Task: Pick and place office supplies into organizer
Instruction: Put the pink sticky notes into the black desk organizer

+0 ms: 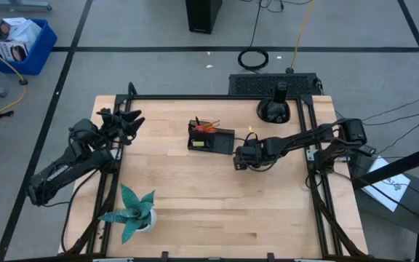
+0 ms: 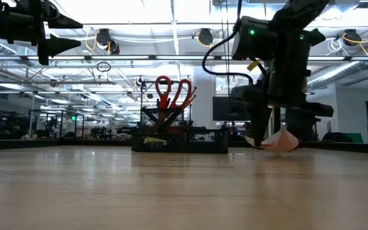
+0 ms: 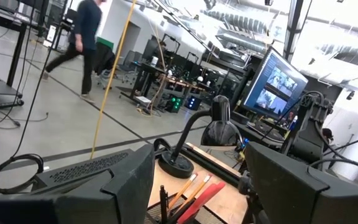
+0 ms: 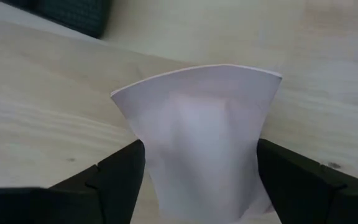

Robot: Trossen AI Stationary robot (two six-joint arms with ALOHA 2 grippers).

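Note:
The black organizer [image 1: 211, 137] [image 2: 177, 137] stands at the table's middle, toward the far edge. It holds red-handled scissors [image 2: 171, 92] and orange pencils [image 1: 209, 125] upright. My right gripper [image 1: 240, 156] [image 2: 264, 137] [image 4: 201, 155] is just right of and nearer than the organizer, low over the table, shut on the pink sticky-note pad [image 2: 280, 142] [image 4: 197, 118]. My left gripper [image 1: 126, 120] waits raised at the table's left far corner, its fingers open. A black pen and the yellow piece also show in the organizer. My right gripper pinches the pink sticky-note pad by its two side edges [image 4: 143, 155], one finger on each. The fingers point down from above. The pad bows up between them into an arch. Its free end [image 2: 287, 144] sits just at table height; whether it touches the wood, I cannot tell.
A black domed desk lamp [image 1: 275, 108] stands at the far edge, right of the organizer. A teal spiky plant [image 1: 133, 211] sits at the near left. Black frame rails [image 1: 315, 167] run along both table sides. A person [image 3: 86, 37] walks far behind the table.

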